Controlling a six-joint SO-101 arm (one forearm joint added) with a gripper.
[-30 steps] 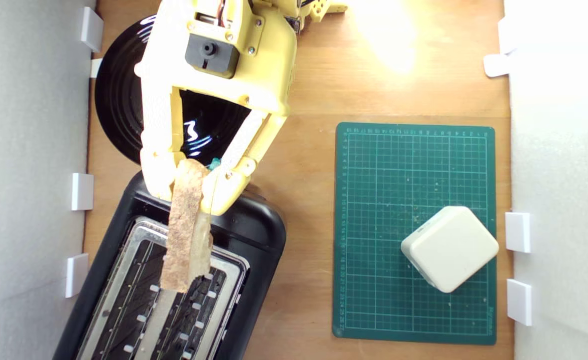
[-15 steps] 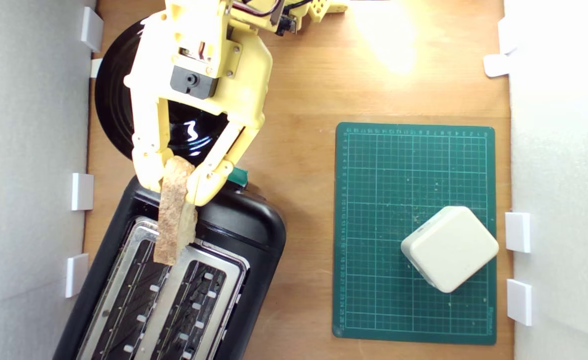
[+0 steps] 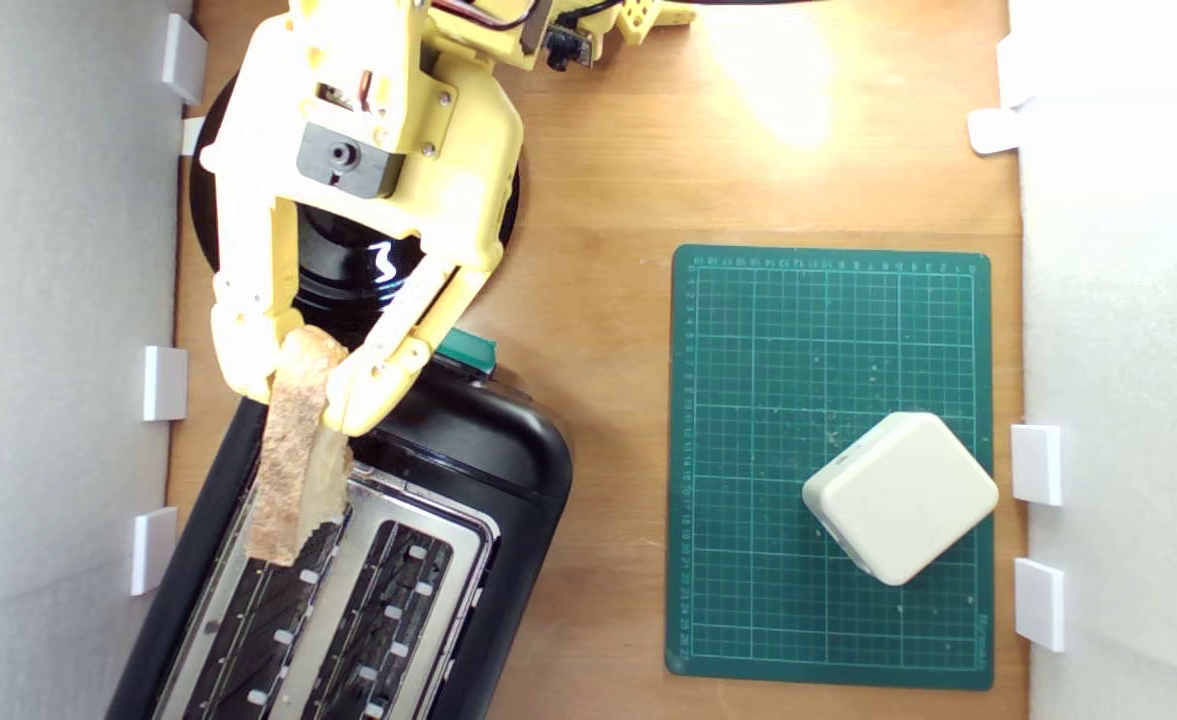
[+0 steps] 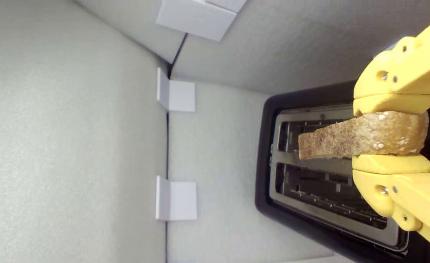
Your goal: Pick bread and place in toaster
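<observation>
Gripper [image 3: 300, 385] is pinching the bread [image 3: 293, 455] by its crust end, one yellow finger on each flat face, so the slice is hanging edge-on above the toaster [image 3: 468, 450]. In the exterior view the bread is reaching from the fingers toward the lower edge of the picture, its free tip lying over the near end of the slot on that view's left. The wrist view [image 4: 361, 140] is showing the same thing from behind the fingers: the slice is sticking out over the silver top plate [image 4: 309, 166], with its tip sitting about over the bar between the two slots, or just to one side of it; I cannot tell which slot it is truly over.

What matters for the coming move is the long axis. The slots are running diagonally in the exterior view, and the bread is pointing nearly along them, though it seems turned a little off their line. It is not yet in a slot; judged from both views it is hanging clear above the plate. I judge the task to be well along, with lining up and lowering remaining. A small twist of the wrist and a sideways nudge may be needed, or the tip could catch on the metal rim.
</observation>
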